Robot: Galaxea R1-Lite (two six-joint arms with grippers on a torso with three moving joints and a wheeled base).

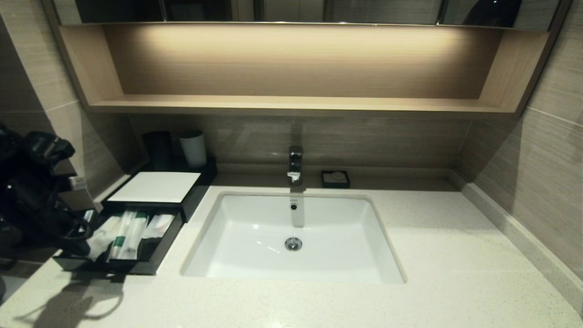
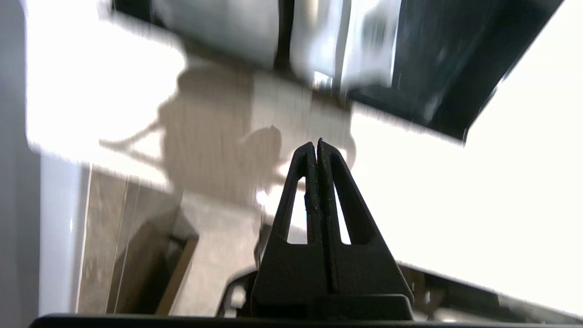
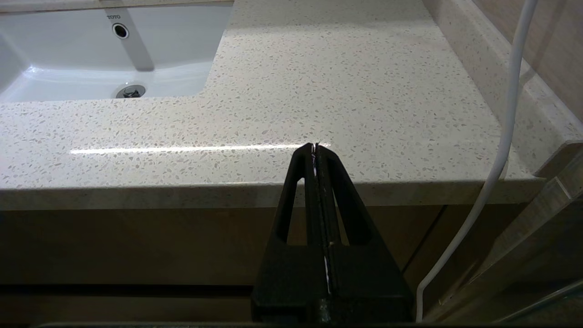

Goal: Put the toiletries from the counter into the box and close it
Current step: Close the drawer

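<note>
The black box (image 1: 155, 187) with a white top panel stands on the counter (image 1: 455, 255) at the left, its front drawer (image 1: 157, 255) pulled out. In the drawer lie two toothbrush packets (image 1: 130, 234) with green bands, a clear pouch (image 1: 157, 226) and another whitish wrapped item (image 1: 102, 237). My left arm (image 1: 41, 200) hangs at the drawer's left side. Its gripper (image 2: 317, 143) is shut and empty, above the counter (image 2: 455, 191) just before the drawer's black wall (image 2: 437, 68). My right gripper (image 3: 315, 146) is shut and empty, above and just out past the counter's front edge (image 3: 182, 193).
A white sink (image 1: 255, 269) with a chrome faucet (image 1: 295, 164) sits mid-counter. A small black soap dish (image 1: 335, 178) is behind it. A black tumbler (image 1: 158, 149) and a white cup (image 1: 193, 148) stand behind the box. A white cable (image 3: 501, 150) hangs by my right gripper.
</note>
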